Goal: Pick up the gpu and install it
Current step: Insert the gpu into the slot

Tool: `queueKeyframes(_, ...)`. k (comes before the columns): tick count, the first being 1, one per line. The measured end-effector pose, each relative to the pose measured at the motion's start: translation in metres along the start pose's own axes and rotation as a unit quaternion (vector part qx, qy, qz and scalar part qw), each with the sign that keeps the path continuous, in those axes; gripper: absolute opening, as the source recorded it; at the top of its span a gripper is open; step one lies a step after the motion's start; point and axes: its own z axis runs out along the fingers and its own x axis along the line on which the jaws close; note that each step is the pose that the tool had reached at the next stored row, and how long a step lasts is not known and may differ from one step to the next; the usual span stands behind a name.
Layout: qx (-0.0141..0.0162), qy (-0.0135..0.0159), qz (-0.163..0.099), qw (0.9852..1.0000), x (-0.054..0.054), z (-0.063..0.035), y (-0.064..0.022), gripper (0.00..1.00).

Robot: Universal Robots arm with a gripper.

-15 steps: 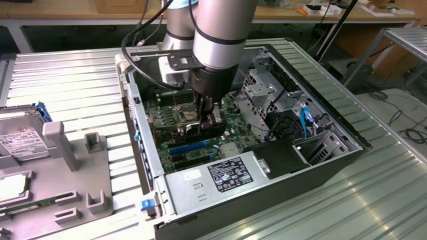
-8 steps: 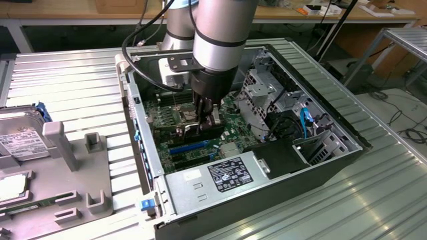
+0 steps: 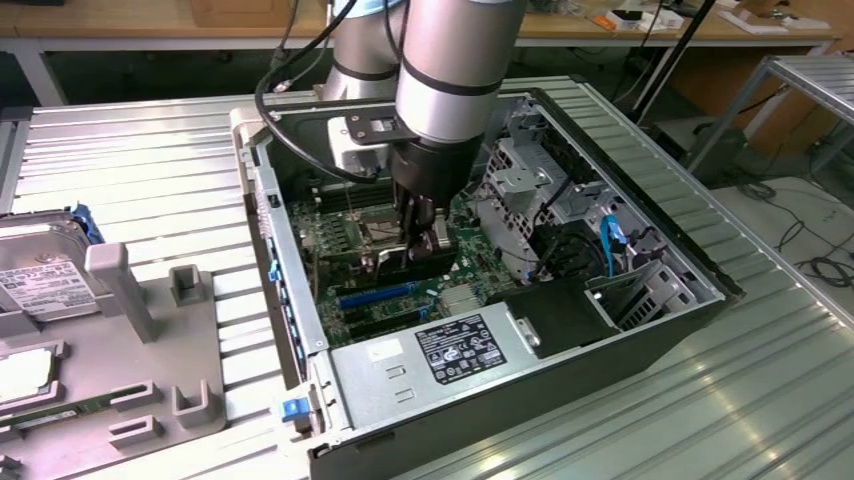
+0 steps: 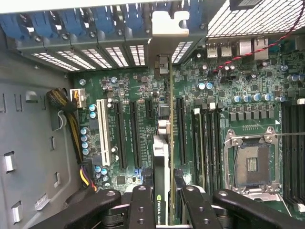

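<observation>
In the exterior view, the grey arm reaches down into the open black computer case (image 3: 694,320) lying on the ribbed metal table (image 3: 160,160). Its black two-fingered gripper (image 3: 424,240) hangs low over the green motherboard (image 3: 350,245), opening around the gpu (image 3: 407,262), a thin dark card standing on edge, just beyond the blue expansion slot (image 3: 374,295). A silver hard drive with a white label (image 3: 40,275) lies in the grey fixture at the exterior view's left.

In the wrist view, the fingers (image 4: 142,205) are opening around the card's upper edge. The gpu (image 4: 162,143) stands edge-on, its silver bracket end toward the case's slotted rear wall (image 4: 109,55). It runs parallel to the long black slots (image 4: 181,126). Done well, I judge, the step needs the card kept upright and its edge centred along one slot, bracket meeting the rear opening, before pressing straight down.
</observation>
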Motion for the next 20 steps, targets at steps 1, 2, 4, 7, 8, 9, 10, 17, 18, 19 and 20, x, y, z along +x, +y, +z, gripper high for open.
queueKeyframes(1,0.0002,0.0,0.0,1.0,0.0,0.0018,0.0,0.27)
queueKeyframes(2,0.0004,0.0,0.0,1.0,-0.0001,0.0026,0.0001,0.27)
queueKeyframes(4,0.0009,0.0,0.0,1.0,-0.0005,0.0046,0.0005,0.27)
queueKeyframes(7,0.0009,0.0001,0.0,1.0,-0.0006,0.005,0.0019,0.27)
queueKeyframes(8,0.0009,0.0,0.0,1.0,-0.0006,0.0051,0.0019,0.27)
queueKeyframes(9,0.0009,0.0,0.0,1.0,-0.0006,0.0051,0.0019,0.27)
queueKeyframes(10,0.0009,-0.0001,0.0,1.0,-0.0006,0.0052,0.0019,0.27)
queueKeyframes(17,0.0009,-0.0001,0.001,1.0,-0.0007,0.0052,0.0024,0.27)
queueKeyframes(18,0.001,-0.0001,0.001,1.0,-0.0006,0.0052,0.0031,0.27)
queueKeyframes(19,0.001,-0.0001,0.001,1.0,-0.0006,0.0052,0.0045,0.27)
queueKeyframes(20,0.0012,-0.0001,0.001,1.0,-0.0005,0.0052,0.0061,0.27)
